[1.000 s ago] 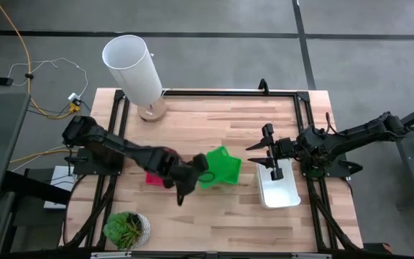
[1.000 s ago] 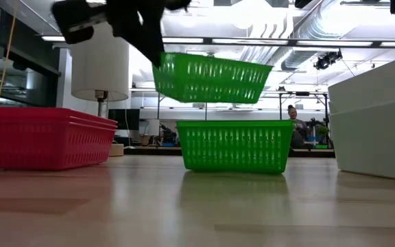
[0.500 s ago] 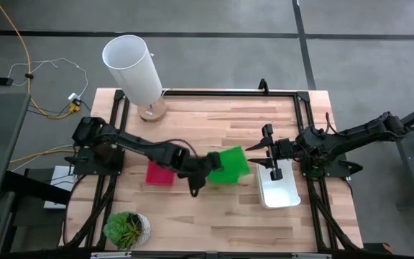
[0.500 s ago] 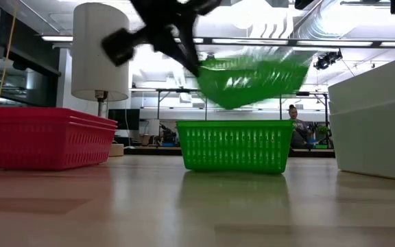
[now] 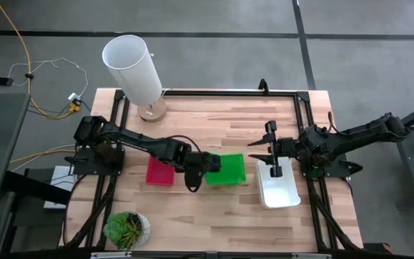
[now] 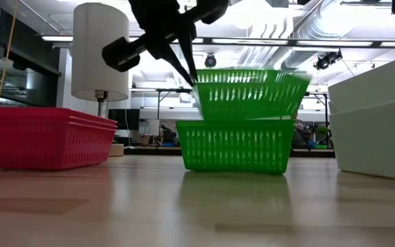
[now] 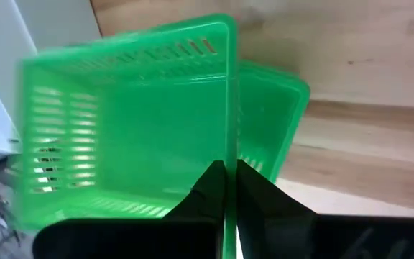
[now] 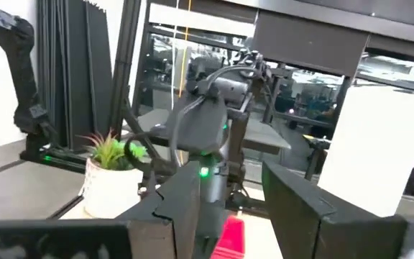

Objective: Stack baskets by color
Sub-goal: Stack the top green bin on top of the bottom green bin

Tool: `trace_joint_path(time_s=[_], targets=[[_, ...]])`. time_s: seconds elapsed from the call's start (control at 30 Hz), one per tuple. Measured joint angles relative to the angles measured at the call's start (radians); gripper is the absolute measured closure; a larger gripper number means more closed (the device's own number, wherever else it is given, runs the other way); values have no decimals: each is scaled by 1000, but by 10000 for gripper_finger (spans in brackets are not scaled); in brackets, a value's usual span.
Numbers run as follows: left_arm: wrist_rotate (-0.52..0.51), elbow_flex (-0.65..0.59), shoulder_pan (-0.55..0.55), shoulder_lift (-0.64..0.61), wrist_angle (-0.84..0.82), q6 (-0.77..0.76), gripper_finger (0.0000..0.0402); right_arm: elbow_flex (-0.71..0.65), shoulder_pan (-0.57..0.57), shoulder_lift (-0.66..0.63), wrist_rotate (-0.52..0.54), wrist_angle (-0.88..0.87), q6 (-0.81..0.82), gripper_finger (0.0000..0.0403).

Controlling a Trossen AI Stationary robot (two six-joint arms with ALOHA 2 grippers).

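Baskets: one bright green perforated plastic basket (image 6: 249,94) hangs just above a second green basket (image 6: 235,145) resting on the wooden table (image 5: 207,208). The left gripper (image 7: 228,176) is pinched on the raised basket's side wall, gripping its thin rim. Judged light, fairly stiff, and liable to swing from a one-sided hold. Red baskets (image 6: 43,137) are stacked to one side. The right gripper (image 5: 273,155) hovers half-spread over the white baskets (image 5: 279,188), holding nothing.

Bare table (image 5: 214,216) in front; white baskets (image 5: 279,188) crowd the right
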Motion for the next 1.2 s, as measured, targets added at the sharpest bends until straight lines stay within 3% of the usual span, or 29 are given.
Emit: trace_joint_path(time_s=[0.37,0.5,0.8,1.03,1.2], targets=[[40,0,-19,0,-19,55,401,0,-34,-3,0,-30,-26,265],[94,0,-9,0,-61,30,401,0,-51,-3,0,-38,-26,265],[103,-1,-9,0,-81,-24,399,0,-75,-3,0,-60,-23,265],[114,-1,-16,0,-29,-57,383,0,-75,-3,0,-61,-24,265],[116,-1,-30,0,-26,-62,349,0,-75,-3,0,-63,-23,265]])
